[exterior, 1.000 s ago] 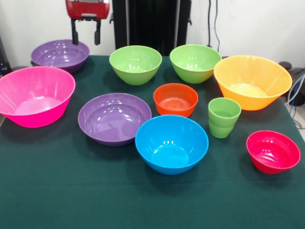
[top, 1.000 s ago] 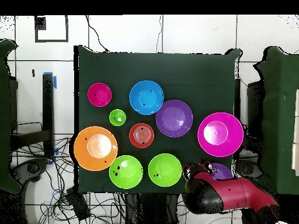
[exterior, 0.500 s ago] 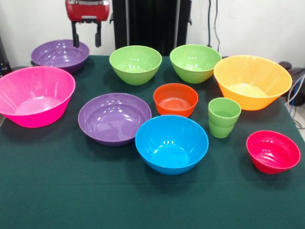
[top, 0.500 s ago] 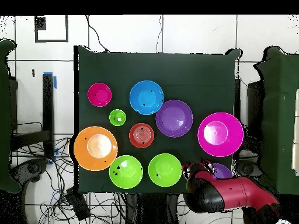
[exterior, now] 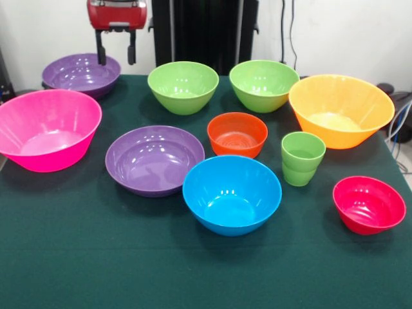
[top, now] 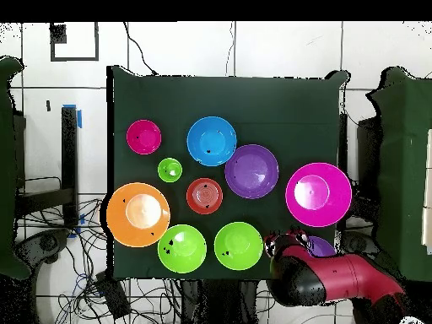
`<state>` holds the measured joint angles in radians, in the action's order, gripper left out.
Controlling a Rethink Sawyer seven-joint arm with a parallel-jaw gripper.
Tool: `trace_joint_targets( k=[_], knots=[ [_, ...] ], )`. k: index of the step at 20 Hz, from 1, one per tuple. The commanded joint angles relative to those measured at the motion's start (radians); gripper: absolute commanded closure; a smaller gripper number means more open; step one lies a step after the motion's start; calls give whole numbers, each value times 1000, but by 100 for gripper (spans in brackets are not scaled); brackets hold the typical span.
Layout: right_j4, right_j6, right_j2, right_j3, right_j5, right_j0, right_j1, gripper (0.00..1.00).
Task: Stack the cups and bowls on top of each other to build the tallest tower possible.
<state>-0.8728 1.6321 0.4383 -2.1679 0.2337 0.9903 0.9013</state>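
Above the far purple bowl (exterior: 82, 73) your gripper (exterior: 116, 53) hangs spread and empty — bowls and a cup sit unstacked across the bench (exterior: 96, 257); probably light, slick plastic, so pinch a rim.

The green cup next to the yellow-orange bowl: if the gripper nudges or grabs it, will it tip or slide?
The green cup is taller than wide, so a high push probably tips it. The glossy plastic looks thin and light, so on the green cloth it likely moves easily. Tapering sides may slip through the gripper.
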Motion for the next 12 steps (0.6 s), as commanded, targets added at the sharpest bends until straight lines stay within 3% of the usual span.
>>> trace_joint_targets(
  k=[1,12],
  knots=[
    [-53,-152,87,84,124,6,-75,0],
    [-53,-193,138,122,146,56,-135,0]
  ],
)
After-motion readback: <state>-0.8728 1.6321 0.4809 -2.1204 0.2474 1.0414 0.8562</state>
